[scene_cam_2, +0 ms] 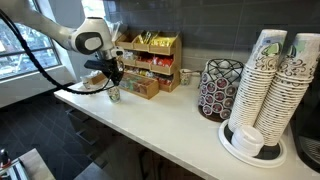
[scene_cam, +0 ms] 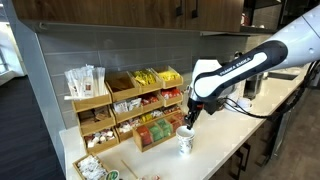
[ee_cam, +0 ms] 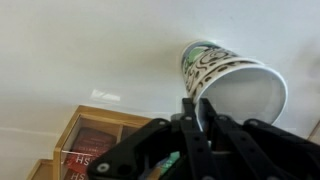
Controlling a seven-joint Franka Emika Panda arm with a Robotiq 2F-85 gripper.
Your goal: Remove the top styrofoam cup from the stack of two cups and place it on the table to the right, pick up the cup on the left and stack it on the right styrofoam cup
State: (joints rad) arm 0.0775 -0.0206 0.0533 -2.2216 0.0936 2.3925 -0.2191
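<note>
Hand [scene_cam: 188,121] is down on the paper cups [scene_cam: 185,145], which stand upright on the table [scene_cam: 222,148] just in front of the wooden snack organizer [scene_cam: 128,108]. In the wrist view the fingers [ee_cam: 192,118] sit close together across the cup's [ee_cam: 240,85] near rim, one inside and one outside, so it reads as pinched on the rim wall. That's two cups nested; two rims show, green print facing out.

Clutter: the organizer is the nearest obstacle, its lowest front bin [ee_cam: 88,142] right beside the hand in the wrist view. A low tray of packets [scene_cam: 95,167] sits further along the table edge. In an exterior view, a pod carousel [scene_cam_2: 220,90] and tall stacks of printed paper cups [scene_cam_2: 272,75] stand well apart from the cup [scene_cam_2: 115,95], with bare table [scene_cam_2: 170,120] between.
</note>
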